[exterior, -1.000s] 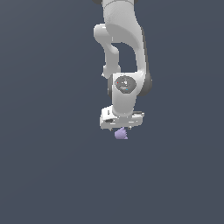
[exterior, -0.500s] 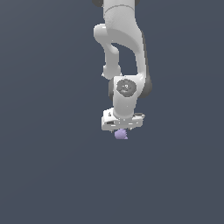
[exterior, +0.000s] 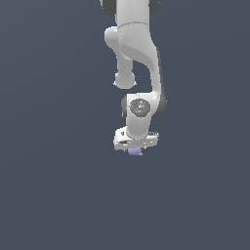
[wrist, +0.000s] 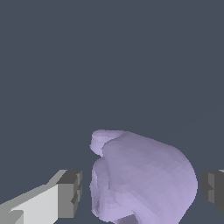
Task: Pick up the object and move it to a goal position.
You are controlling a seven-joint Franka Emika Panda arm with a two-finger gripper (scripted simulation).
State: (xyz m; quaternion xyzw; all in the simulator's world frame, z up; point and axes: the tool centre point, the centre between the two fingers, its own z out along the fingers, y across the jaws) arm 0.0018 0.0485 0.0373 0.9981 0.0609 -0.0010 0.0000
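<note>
While the white arm (exterior: 138,58) hangs from 12 o'clock down the middle of the exterior view, the dark grey surface (exterior: 53,195) fills everything around it, featureless.

Arm: wrist joint and hand stacked vertically, hand pointing at the surface.

Gripper (exterior: 135,148): in the wrist view both fingers (wrist: 70,193) stand apart, one at about 8 o'clock and one at 4 o'clock of the lump, each with a gap of surface showing between pad and lump. Released, not yet grasping.

Object (wrist: 142,177): pale lavender lump, rounded with a jagged lobe toward 10 o'clock, sitting between the fingers. In the exterior view only a sliver (exterior: 135,152) shows under the hand.

Change over the last second: the hand has sunk slightly, so less of the lump shows below it than before. Judgement: the approach is about finished and the fingers bracket the object; closing is the next step, lift and carry remain.
</note>
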